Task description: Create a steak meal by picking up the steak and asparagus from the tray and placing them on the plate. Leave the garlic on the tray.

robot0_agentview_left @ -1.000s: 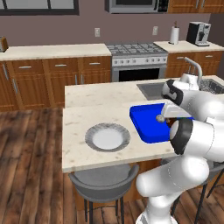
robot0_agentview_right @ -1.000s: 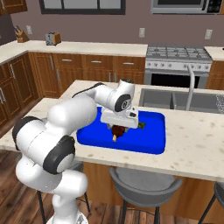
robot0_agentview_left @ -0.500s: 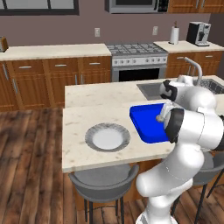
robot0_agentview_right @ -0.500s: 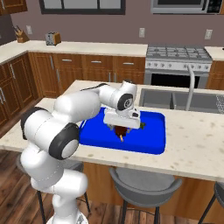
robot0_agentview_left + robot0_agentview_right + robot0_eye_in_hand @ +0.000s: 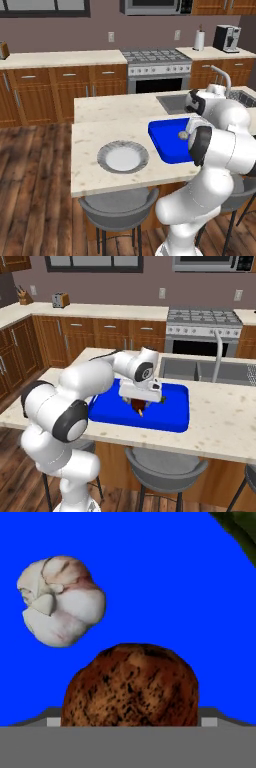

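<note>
The gripper is low over the tray, set down around the steak so its 2 fingers can close on the meat; whether they have gripped yet I cannot tell. The garlic lies just beside the steak, apart from it, and the asparagus farther off. The plate waits on the counter, close beside the tray.

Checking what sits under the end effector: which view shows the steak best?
The hand view: the steak sits large and close at the bottom centre, its mottled brown surface clear, with the garlic apart from it on the tray. The right base view gives a small brown bit under the end effector. The left base view leaves it unclear.
</note>
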Controlling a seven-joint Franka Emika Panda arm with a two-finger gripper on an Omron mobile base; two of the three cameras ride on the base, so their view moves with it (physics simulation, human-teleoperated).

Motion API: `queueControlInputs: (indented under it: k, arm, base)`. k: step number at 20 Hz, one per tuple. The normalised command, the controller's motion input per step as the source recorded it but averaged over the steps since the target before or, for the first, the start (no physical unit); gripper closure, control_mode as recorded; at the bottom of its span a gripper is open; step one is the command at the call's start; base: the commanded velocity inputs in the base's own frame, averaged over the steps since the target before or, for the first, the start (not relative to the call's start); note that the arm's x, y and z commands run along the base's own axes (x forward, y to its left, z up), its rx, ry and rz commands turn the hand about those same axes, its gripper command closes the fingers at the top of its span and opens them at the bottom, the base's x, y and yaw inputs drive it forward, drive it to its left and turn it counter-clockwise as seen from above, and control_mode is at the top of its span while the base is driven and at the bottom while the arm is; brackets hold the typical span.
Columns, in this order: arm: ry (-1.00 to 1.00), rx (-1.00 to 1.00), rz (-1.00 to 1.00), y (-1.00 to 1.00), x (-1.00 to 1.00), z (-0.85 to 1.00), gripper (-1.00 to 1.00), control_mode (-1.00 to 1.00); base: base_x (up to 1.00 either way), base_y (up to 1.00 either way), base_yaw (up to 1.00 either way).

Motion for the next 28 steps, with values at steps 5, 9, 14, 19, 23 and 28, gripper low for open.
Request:
queueControlInputs:
  k: [5, 9, 14, 19, 23, 28]
  arm:
    - [-0.19, 0.0, 0.0, 0.01, -0.57, 0.67, 1.0, -1.0]
    - [-0.16, 0.0, 0.0, 0.25, -0.48, 0.81, 1.0, -1.0]
    - [-0.14, -0.02, 0.02, 0.66, -0.29, 0.64, 1.0, -1.0]
    - [-0.09, -0.06, 0.01, 0.9, -0.28, 0.33, 1.0, -1.0]
    - [-0.08, -0.07, 0.0, 1.0, -0.24, 0.1, 1.0, -1.0]
    - [-0.02, -0.04, 0.0, 1.0, -0.08, 0.02, 1.0, -1.0]
  base:
    - [0.0, 0.0, 0.0]
    - [0.0, 0.0, 0.0]
    - [0.0, 0.0, 0.0]
    - [0.0, 0.0, 0.0]
    - [0.0, 0.0, 0.0]
    - [0.0, 0.0, 0.0]
